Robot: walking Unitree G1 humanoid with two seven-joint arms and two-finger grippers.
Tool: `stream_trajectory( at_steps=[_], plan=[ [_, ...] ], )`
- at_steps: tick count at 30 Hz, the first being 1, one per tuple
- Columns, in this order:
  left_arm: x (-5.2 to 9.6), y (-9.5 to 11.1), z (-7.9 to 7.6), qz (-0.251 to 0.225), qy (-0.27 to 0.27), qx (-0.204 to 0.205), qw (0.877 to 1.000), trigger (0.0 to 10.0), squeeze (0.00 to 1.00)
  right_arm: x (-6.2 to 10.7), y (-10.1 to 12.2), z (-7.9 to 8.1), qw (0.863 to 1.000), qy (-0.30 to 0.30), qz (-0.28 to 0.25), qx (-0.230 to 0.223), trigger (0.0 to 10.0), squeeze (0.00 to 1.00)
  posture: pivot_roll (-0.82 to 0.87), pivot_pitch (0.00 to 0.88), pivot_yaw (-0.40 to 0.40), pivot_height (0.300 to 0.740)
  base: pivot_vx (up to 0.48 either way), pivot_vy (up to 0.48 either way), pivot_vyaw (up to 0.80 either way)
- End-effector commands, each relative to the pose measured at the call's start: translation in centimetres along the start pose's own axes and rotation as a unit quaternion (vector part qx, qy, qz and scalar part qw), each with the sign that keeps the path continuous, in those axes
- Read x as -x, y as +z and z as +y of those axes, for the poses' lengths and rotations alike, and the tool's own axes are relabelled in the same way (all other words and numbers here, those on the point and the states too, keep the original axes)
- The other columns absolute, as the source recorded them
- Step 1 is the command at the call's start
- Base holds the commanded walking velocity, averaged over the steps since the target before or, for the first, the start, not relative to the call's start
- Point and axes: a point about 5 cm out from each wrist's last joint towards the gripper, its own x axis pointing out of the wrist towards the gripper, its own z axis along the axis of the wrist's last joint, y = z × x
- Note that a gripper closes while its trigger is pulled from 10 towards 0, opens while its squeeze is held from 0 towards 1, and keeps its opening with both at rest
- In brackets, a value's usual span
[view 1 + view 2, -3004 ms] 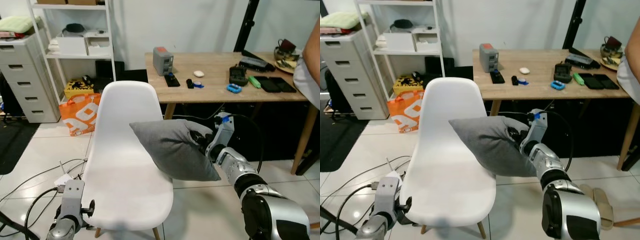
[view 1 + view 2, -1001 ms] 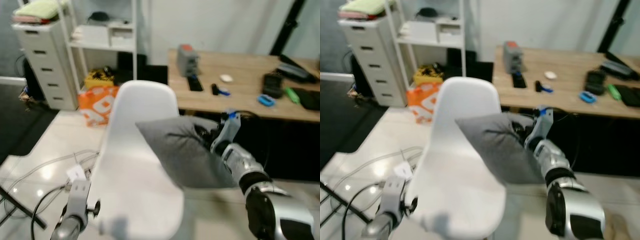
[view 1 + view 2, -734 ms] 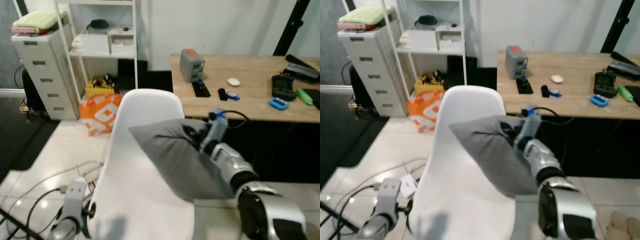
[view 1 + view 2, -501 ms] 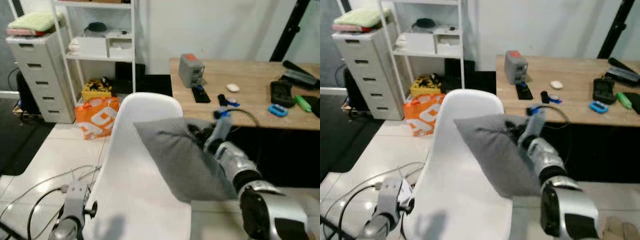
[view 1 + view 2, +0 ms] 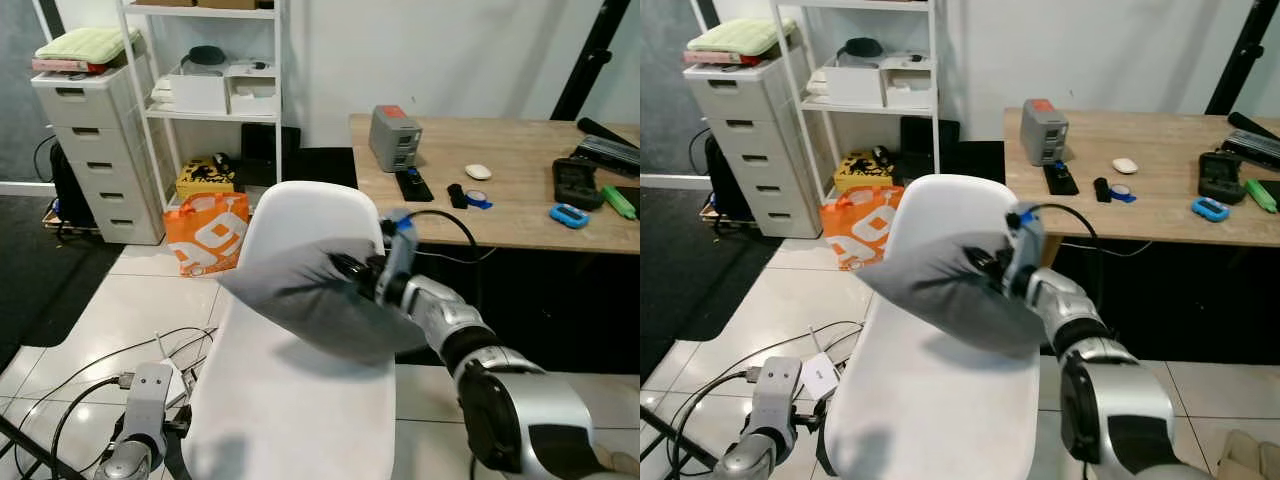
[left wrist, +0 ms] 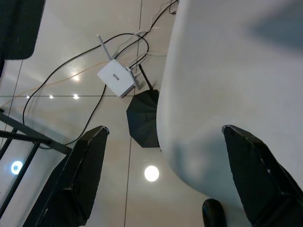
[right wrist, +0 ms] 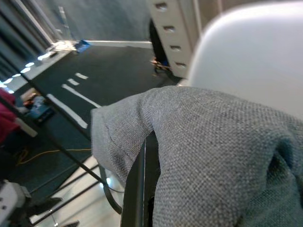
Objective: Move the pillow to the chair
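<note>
A grey pillow [image 5: 305, 295] hangs tilted above the seat of the white shell chair [image 5: 290, 400], in front of its backrest. My right gripper [image 5: 352, 272] is shut on the pillow's right edge, the fabric bunched around its fingers [image 7: 142, 179]. My left gripper [image 6: 163, 175] hangs low beside the chair's left front edge, its two fingers [image 6: 75, 175] spread wide open over the tiled floor, with nothing between them.
A wooden desk [image 5: 500, 190] with small devices stands right behind the chair. A white shelf [image 5: 205, 90], a drawer unit [image 5: 95, 150] and an orange bag [image 5: 205, 232] stand at the back left. Cables and a white router [image 6: 118, 78] lie on the floor left of the chair.
My right gripper has carried the pillow leftward, from the chair's right side to over the middle of the seat. The camera has also shifted. The left arm stays low.
</note>
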Motion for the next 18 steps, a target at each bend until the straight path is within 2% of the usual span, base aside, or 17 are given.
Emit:
stream_trajectory(
  at_steps=[1,4,5,6,7,9,10,18],
  plan=[
    [0.3,-0.5,0.4,0.005,0.000,-0.006,1.000,10.0,0.00,-0.7,1.3,0.7,0.999,0.013,-0.014,0.027,10.0,0.00,-0.13,0.080,-0.018,0.740,0.000,0.000,0.00],
    [0.4,-0.7,0.6,0.005,0.000,-0.010,1.000,10.0,0.00,-0.3,0.0,-0.1,0.998,-0.043,0.019,0.044,10.0,0.00,-0.13,0.091,-0.013,0.740,0.000,0.000,0.00],
    [0.5,-0.9,0.8,0.006,0.000,-0.013,1.000,10.0,0.00,0.8,-1.9,-1.2,0.995,-0.078,0.046,0.037,10.0,0.00,-0.12,0.104,-0.005,0.740,0.000,0.000,0.00],
    [0.5,-0.9,0.8,0.006,0.000,-0.013,1.000,10.0,0.00,0.8,-1.9,-1.2,0.995,-0.078,0.046,0.037,10.0,0.00,-0.12,0.104,-0.005,0.740,0.000,0.000,0.00],
    [0.6,-1.0,1.0,0.007,-0.001,-0.016,1.000,10.0,0.00,1.4,-3.2,-1.5,0.994,-0.081,0.066,0.032,10.0,0.00,-0.12,0.111,0.001,0.740,0.000,0.000,0.00],
    [0.7,-1.1,1.1,0.008,-0.001,-0.017,1.000,10.0,0.00,1.7,-3.8,-1.6,0.993,-0.081,0.078,0.028,10.0,0.00,-0.12,0.113,0.003,0.740,0.000,0.000,0.00],
    [0.7,-1.2,1.2,0.009,-0.002,-0.020,1.000,10.0,0.00,2.2,-4.8,-1.8,0.993,-0.078,0.092,0.020,10.0,0.00,-0.12,0.117,0.010,0.735,0.000,0.000,0.00],
    [1.1,-1.9,1.6,0.019,-0.005,-0.028,0.999,10.0,0.00,3.4,-7.3,-2.1,0.989,-0.078,0.122,0.004,10.0,0.00,-0.12,0.116,0.021,0.700,0.000,0.000,0.00]
  ],
)
